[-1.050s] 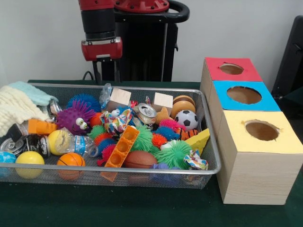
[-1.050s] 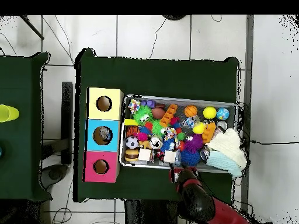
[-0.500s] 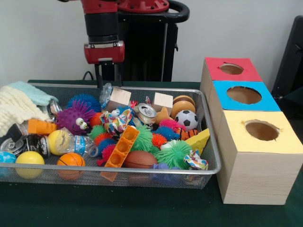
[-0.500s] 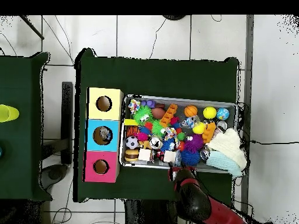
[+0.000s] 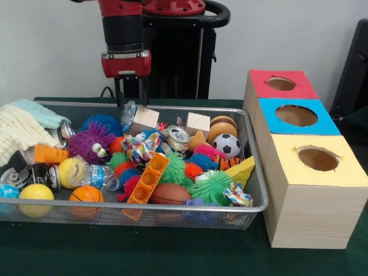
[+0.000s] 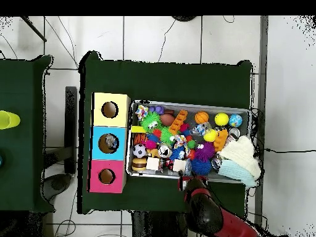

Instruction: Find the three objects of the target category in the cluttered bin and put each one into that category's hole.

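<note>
Shifted slightly right and lower than 1 second ago, the red and black arm now holds its gripper (image 5: 130,92) above the far rim of the wire mesh bin (image 5: 253,172), with little change over the last half second. Its 2 thin black fingers (image 5: 120,92) point straight down and stand a little apart, with nothing between them, their tips just over the rim beside a crumpled clear wrapper (image 5: 127,115). Seen from overhead, the gripper (image 6: 185,181) sits at the bin's edge (image 6: 185,103) nearest the robot.

Inside the bin, the clutter is untouched: 2 wooden blocks (image 5: 145,118) lie near the far wall, a crushed can (image 5: 179,137) beside them, and a soccer ball (image 5: 226,145) and a toy hamburger (image 5: 222,129) toward the right. A purple spiky toy with eyes (image 5: 92,144) sits left of centre, an orange perforated block (image 5: 149,178) leans in the middle, and a green spiky ball (image 5: 210,187) lies near the front. A basketball (image 5: 86,195) and a yellow ball (image 5: 35,193) rest at the near left, and knitted cloths (image 5: 20,129) hang over the left end.

To the right of the bin stands a row of 3 wooden boxes, each with a round hole: red (image 5: 281,84) farthest, blue (image 5: 296,115) in the middle, yellow (image 5: 317,158) nearest.
</note>
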